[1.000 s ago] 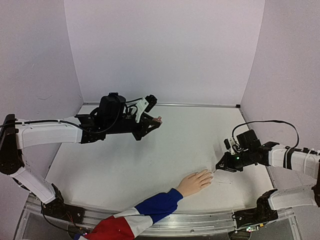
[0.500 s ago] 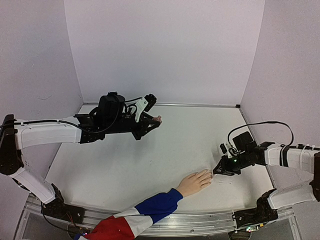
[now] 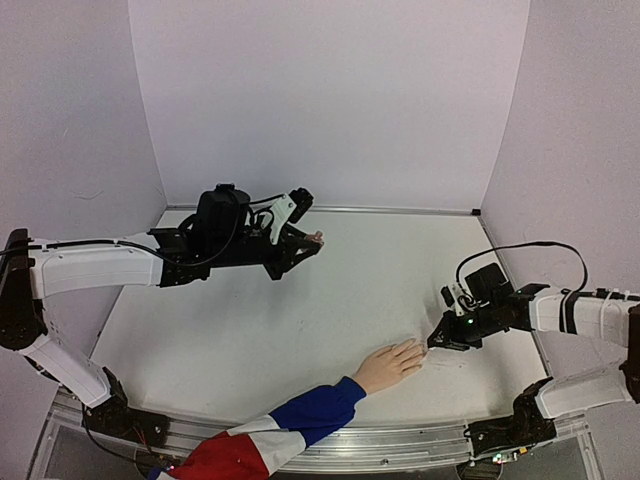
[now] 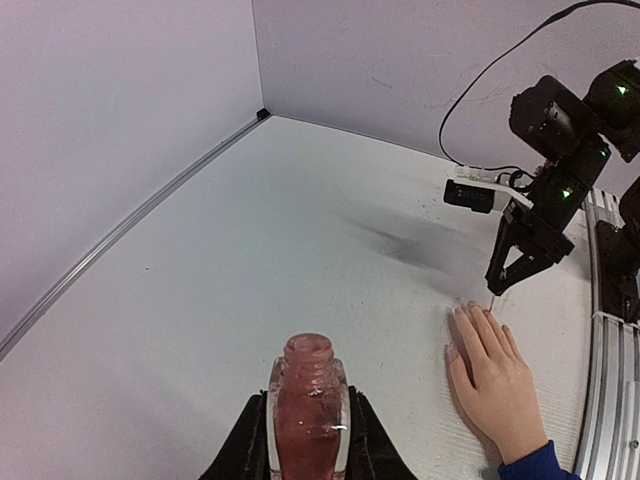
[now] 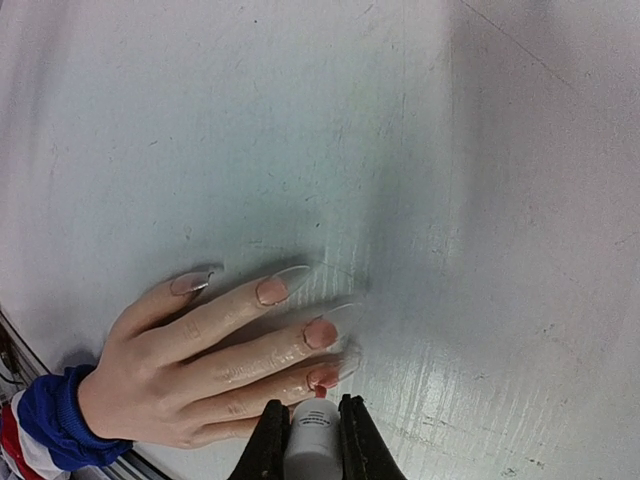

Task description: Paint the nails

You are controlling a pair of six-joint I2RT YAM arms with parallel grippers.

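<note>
Flesh-coloured and palm down, the hand (image 3: 388, 366) is lying flat on the counter (image 3: 250, 320) near its front edge, with the nails (image 5: 320, 333) facing upward at the fingertips. The right pincer (image 5: 312, 410) is clamping a white brush cap (image 5: 312, 432), and the red-wet tip is resting at the nail of the finger nearest that wrist camera. The left pincer (image 4: 307, 445) is gripping an uncapped pinkish bottle (image 4: 306, 395), well apart from the hand, over the far middle of the counter.

Trouble is most likely coming from the small target. A slight sideways drift would be putting polish on skin or on the counter instead of the nail. Too much downward pressure would be splaying the bristles and flooding the cuticle. The fingers are lying close together, so the cap or the jaws could be brushing a neighbouring nail that looks pink and smearing it. The open bottle is posing a second risk, since any tilt of the left wrist could be spilling it.

The hand's long axis is running from the blue sleeve (image 3: 320, 405) at the near left toward the right and slightly away from the arm bases, with the fingers pointing at the right pincer. Each nail is running lengthwise along its own finger, and the set is fanning out a little.
</note>
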